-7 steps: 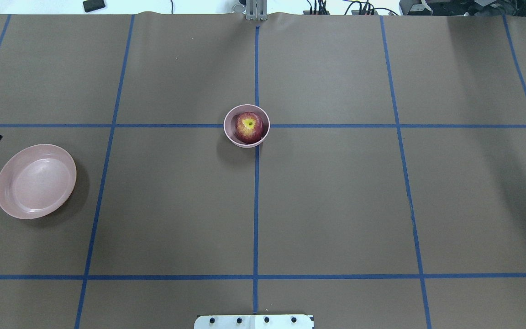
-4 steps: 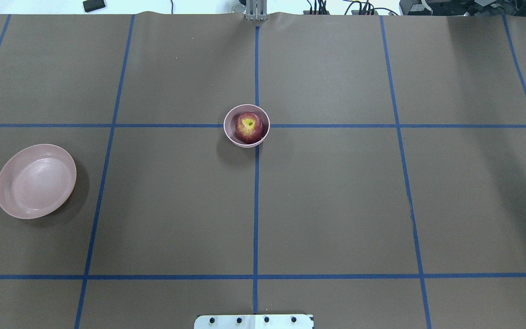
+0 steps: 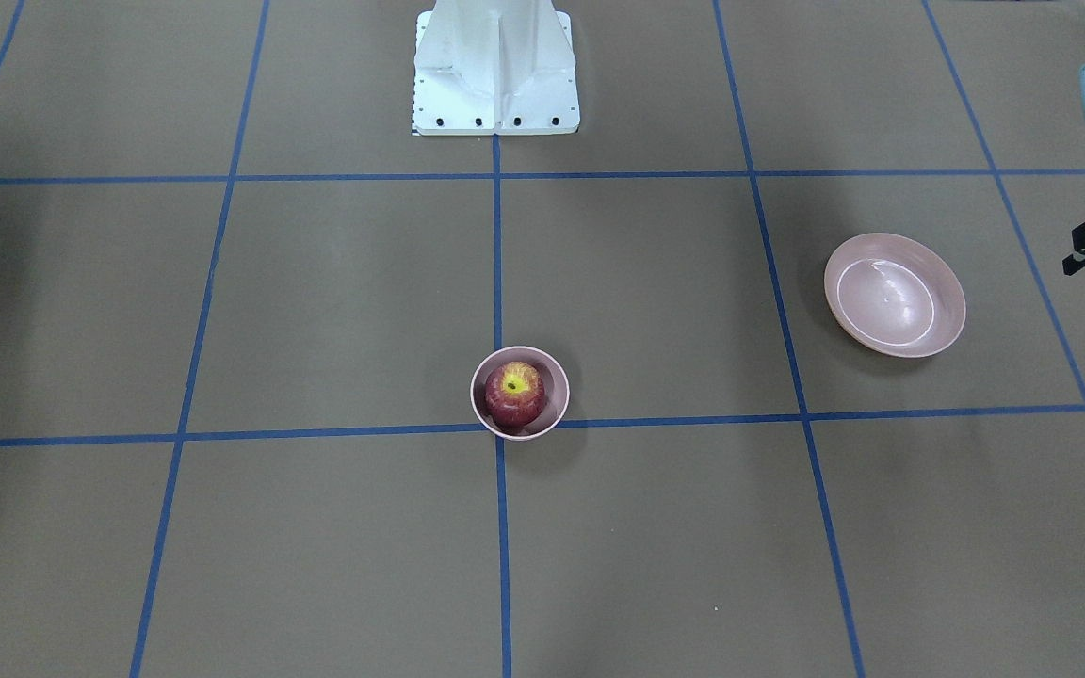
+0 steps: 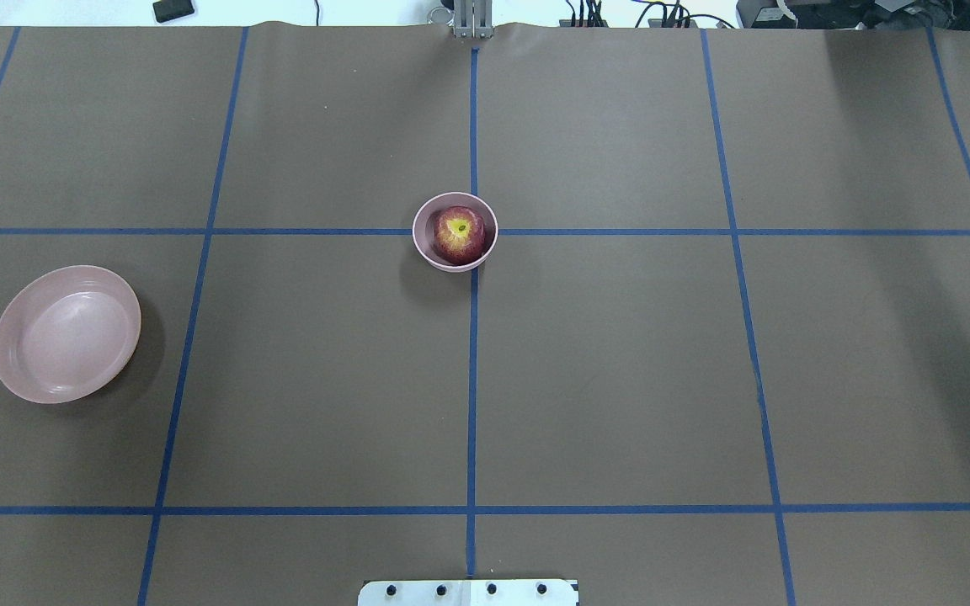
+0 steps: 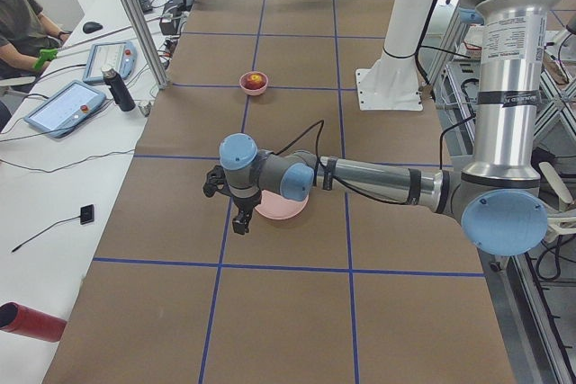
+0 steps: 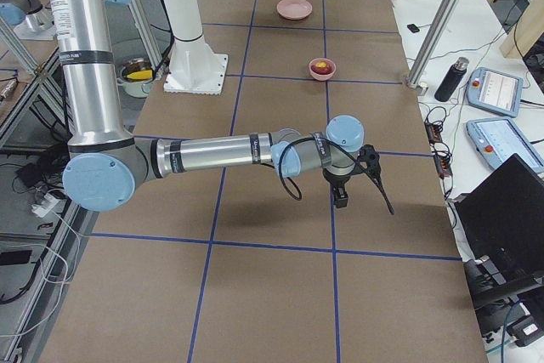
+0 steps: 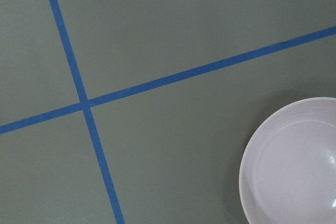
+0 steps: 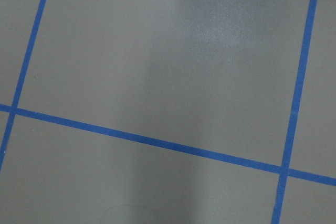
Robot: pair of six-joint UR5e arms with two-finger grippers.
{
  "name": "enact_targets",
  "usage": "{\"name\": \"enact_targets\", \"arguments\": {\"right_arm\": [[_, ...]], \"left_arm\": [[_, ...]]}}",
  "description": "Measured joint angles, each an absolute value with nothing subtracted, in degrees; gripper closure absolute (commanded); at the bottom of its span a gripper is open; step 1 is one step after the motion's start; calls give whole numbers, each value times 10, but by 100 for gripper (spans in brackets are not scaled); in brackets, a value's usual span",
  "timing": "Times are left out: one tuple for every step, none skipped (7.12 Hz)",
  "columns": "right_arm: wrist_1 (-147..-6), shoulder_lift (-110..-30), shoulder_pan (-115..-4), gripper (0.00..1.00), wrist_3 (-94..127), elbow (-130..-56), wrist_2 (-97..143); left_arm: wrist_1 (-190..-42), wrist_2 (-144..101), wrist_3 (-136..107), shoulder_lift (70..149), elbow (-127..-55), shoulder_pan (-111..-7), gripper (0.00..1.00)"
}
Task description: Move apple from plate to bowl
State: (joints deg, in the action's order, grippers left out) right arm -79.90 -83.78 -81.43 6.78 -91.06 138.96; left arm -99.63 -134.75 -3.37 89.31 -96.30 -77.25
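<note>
The dark red apple (image 4: pixel 460 235) with its yellow stem patch sits inside the small deep pink bowl (image 4: pixel 419 231) at the table's middle; both also show in the front view, the apple (image 3: pixel 514 394) in the bowl (image 3: pixel 561 395). The wide pink plate (image 4: pixel 66 334) lies empty at the left; the left wrist view shows part of the plate (image 7: pixel 294 166). My left gripper (image 5: pixel 239 225) hangs above the table beside the plate, and it is open. My right gripper (image 6: pixel 342 200) hangs over bare table at the right end, open.
The robot's white base (image 3: pixel 495 75) stands at the near middle edge. Blue tape lines (image 4: pixel 472 379) divide the brown table cover. A bottle (image 6: pixel 448 80), tablets (image 6: pixel 493 91) and cables lie on the side bench beyond the table's far edge.
The left gripper's tip and cable, seen at the overhead view's left edge a second ago, have gone out of that view. Apple, bowl and plate have not moved.
</note>
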Motion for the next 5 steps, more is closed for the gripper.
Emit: {"name": "enact_targets", "arguments": {"right_arm": [[-815,-837,-813,0,48,-911,1390],[-843,-833,-813,0,16,-911,1388],[-870,-826,-813,0,-15,-910,1383],[-886,-822,-813,0,-40,-908,1376],[-893,-820,-815,0,-50,-908,1373]], "left_arm": [[-996,-1347,-34,894,-962,-773,2],[-995,-1348,-35,896,-961,-773,2],[-993,-1349,-39,899,-960,-775,2],[-992,-1352,-42,901,-959,-779,2],[-991,-1353,-39,903,-956,-780,2]]}}
